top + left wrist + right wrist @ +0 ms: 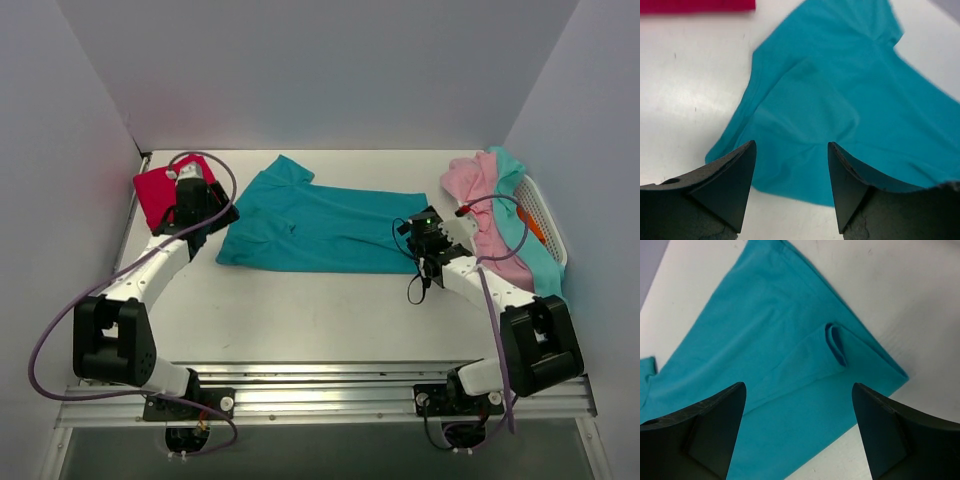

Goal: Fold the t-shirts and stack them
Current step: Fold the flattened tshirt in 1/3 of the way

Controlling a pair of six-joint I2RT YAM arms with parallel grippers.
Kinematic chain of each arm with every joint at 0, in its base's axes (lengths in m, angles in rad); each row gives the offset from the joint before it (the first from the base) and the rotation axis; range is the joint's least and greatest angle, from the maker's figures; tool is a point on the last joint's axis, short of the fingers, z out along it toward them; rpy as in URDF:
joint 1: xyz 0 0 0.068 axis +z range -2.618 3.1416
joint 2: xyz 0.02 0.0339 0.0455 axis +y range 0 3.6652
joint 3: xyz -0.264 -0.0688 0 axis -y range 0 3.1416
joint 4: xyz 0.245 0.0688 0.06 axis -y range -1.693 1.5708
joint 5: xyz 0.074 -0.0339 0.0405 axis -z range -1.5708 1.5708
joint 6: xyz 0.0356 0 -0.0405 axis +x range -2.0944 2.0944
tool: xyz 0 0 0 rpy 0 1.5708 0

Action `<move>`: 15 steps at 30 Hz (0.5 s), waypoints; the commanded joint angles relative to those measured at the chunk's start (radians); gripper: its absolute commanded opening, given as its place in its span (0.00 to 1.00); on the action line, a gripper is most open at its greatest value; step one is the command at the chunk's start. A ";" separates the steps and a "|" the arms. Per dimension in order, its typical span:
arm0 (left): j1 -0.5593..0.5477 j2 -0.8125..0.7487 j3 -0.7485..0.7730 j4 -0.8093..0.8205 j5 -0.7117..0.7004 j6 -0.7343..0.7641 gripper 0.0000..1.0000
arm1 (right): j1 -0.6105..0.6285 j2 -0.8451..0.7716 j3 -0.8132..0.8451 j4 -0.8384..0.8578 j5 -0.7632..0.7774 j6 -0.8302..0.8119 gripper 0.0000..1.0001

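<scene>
Teal t-shirt [320,230] spread; left gripper [791,150], right gripper [800,387] apart over its opposite edges.

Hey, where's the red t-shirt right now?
In the top view, the red t-shirt lies at the far left of the table, near the back corner, just left of the teal t-shirt spread across the middle.

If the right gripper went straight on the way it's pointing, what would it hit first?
The teal shirt. The right gripper, fingers open, points down at the shirt's right end, close to the tucked sleeve. I can't judge how big the gap is.
</scene>
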 commanded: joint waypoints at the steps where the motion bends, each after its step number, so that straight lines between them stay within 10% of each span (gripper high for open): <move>1: -0.026 -0.021 -0.093 0.075 0.009 -0.038 0.67 | 0.027 0.043 -0.019 0.069 -0.019 0.007 0.82; 15: -0.040 -0.065 -0.175 0.075 -0.038 -0.006 0.64 | 0.021 0.187 -0.047 0.174 0.001 -0.010 0.67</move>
